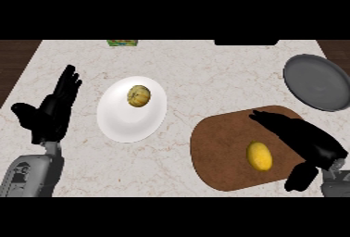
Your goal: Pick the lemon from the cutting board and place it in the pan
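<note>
At the far left of the frame, the left hand (51, 113) is resting open, fingers straight and pointing up, over the marble tabletop (205, 69). A white plate (131, 109) is sitting left of centre, carrying a small brownish-yellow fruit (139, 96). At lower right, the lemon (259, 156) is lying on the brown cutting board (219, 152), the right hand (301, 134) hovering just beside it, fingers held together and holding nothing. The grey pan (317, 82) is sitting at upper right.

The right hand (301, 134) covers the board's (219, 148) right edge beneath it. Above the hand the pan (318, 83) runs off the right edge. A green item (123, 43) and a dark object (246, 42) are cut off at the table's (205, 69) far edge.
</note>
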{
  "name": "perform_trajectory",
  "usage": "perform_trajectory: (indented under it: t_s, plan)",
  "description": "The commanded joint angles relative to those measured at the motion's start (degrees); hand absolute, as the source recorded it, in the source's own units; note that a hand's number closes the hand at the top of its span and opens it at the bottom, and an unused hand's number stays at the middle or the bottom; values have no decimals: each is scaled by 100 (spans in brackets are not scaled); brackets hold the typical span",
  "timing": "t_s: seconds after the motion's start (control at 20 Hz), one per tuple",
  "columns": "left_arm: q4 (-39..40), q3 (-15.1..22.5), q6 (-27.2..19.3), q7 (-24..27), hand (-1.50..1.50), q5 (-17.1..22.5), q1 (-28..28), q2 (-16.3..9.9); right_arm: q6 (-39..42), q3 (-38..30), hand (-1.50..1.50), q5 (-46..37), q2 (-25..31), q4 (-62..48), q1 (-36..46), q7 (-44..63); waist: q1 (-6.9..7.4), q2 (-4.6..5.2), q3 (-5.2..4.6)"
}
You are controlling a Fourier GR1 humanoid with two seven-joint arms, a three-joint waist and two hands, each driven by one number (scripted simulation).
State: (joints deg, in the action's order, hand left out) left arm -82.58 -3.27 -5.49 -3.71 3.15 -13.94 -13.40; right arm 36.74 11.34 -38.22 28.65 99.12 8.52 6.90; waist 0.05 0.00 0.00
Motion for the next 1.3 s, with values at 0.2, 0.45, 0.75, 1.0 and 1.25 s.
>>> perform_trajectory:
  t_s: [0.2, 0.45, 0.75, 1.0, 1.25]
  plan:
    - [-326, -84, 29, -178, 0, -79, 193, 122, 375, 107, -150, -505, -551, -522, 464, 159, 17, -1, -1]
    - [-38, -282, 301, 122, 0, -45, 184, 26, -333, 279, -150, -1177, -610, -767, -56, -393, 3, -1, 0]
    - [-319, -23, 43, -110, 0, -330, 158, 322, -189, 412, -150, -1549, -902, -1443, 386, -353, 11, 1, 0]
    - [-418, -149, 24, -240, 0, -310, 182, 352, -178, 368, -150, -1747, -873, -1511, 120, -604, 1, -3, 0]
    - [-8, -365, 344, 45, 0, -172, 70, 138, -250, 332, 150, -1685, -508, -1913, 471, -1697, 13, 2, 0]
